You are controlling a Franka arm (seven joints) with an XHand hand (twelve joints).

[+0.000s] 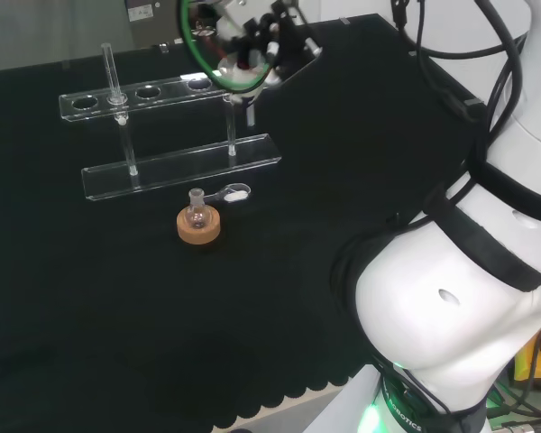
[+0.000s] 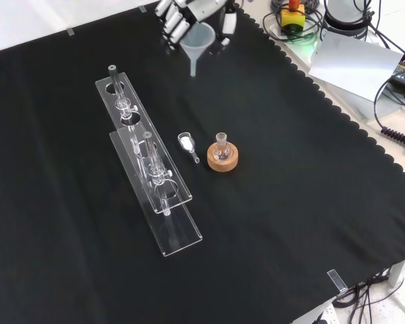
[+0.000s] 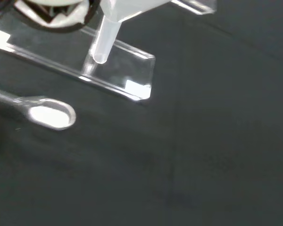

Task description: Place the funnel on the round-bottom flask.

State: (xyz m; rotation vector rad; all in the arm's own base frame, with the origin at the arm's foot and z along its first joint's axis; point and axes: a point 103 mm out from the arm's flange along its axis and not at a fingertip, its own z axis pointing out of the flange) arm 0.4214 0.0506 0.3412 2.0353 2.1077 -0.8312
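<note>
The hand (image 2: 189, 15) is cut off by the front view's top edge; in the wrist view the funnel (image 3: 114, 23) cone runs off-frame, blurred

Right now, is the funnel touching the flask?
Apart. In the front view the funnel, held in the hand, hangs near the top edge, with bare cloth between its stem and the flask on its cork ring.
</note>
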